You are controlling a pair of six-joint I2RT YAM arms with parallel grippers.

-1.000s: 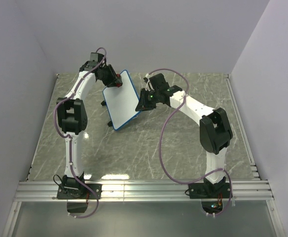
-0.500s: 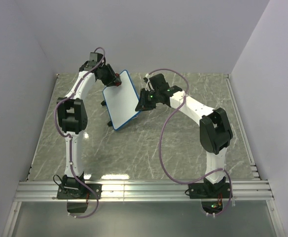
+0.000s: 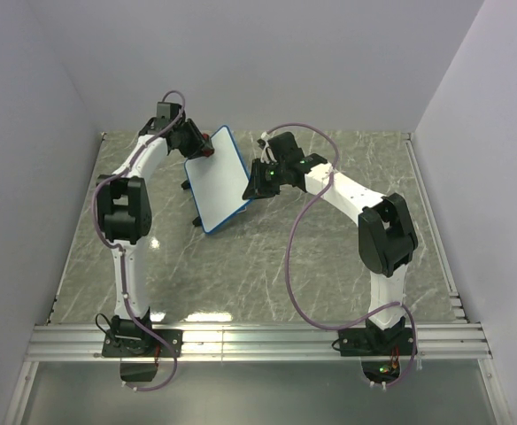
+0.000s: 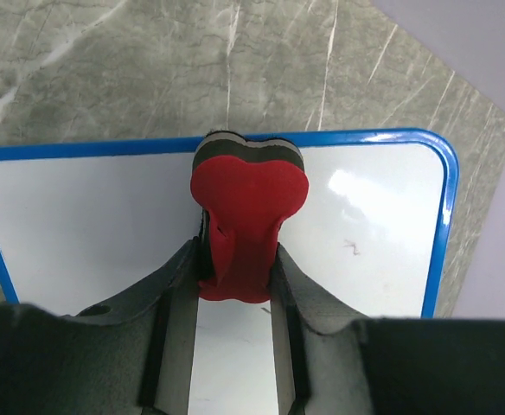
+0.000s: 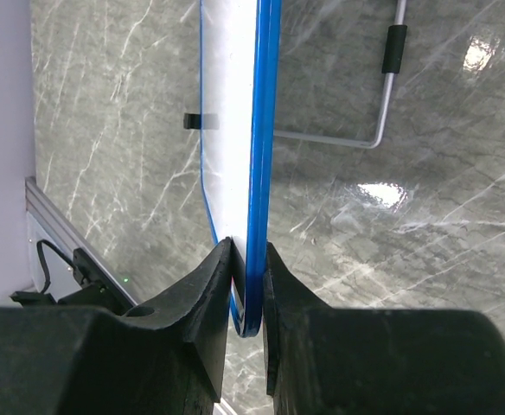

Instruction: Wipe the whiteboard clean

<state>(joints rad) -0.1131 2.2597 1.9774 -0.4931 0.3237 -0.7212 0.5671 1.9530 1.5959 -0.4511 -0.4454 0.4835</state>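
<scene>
The whiteboard [image 3: 219,180], white with a blue rim, stands tilted at the back middle of the table. My right gripper [image 3: 252,188] is shut on its right edge; in the right wrist view the blue rim [image 5: 261,130] runs between the jaws of that gripper [image 5: 248,290]. My left gripper [image 3: 207,147] is shut on a red-and-black eraser [image 4: 247,207], pressed against the board's top edge. In the left wrist view the board face [image 4: 79,225] looks white, with a faint small mark [image 4: 352,248] at the right. The left gripper [image 4: 235,277] squeezes the eraser's red part.
The board's wire stand [image 5: 369,130] with a black foot [image 5: 394,47] rests on the grey marble table [image 3: 267,266]. Purple walls close in the back and sides. An aluminium rail [image 3: 258,341] runs along the near edge by the arm bases.
The left arm has shifted slightly left and to the front, carrying the eraser along the board's top edge. The right arm and the board have not moved.
</scene>
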